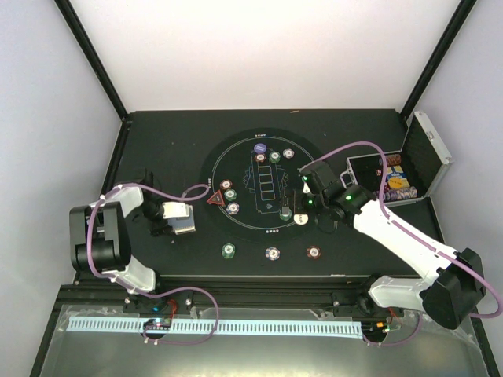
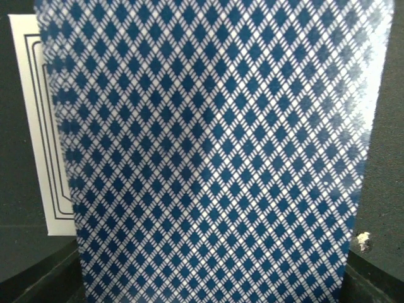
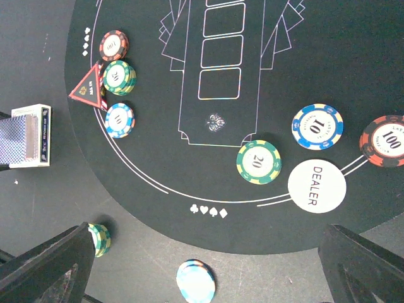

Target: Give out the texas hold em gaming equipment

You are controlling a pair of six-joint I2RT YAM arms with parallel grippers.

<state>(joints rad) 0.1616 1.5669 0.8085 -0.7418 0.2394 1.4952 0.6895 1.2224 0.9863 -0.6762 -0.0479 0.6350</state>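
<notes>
Our left gripper (image 1: 168, 218) grips the card deck (image 2: 214, 151) off the mat's (image 1: 214, 169) left edge, presumably for dealing. Our right gripper (image 3: 205, 233) waits wide open.

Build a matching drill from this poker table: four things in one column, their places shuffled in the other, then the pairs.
1 DEALER button
2 red triangle marker
3 card deck
4 silver case

A off the mat, to its left
B open, at far right
C beside a green 20 chip
D on the mat's left edge

Pairs: 1-C, 2-D, 3-A, 4-B
</notes>
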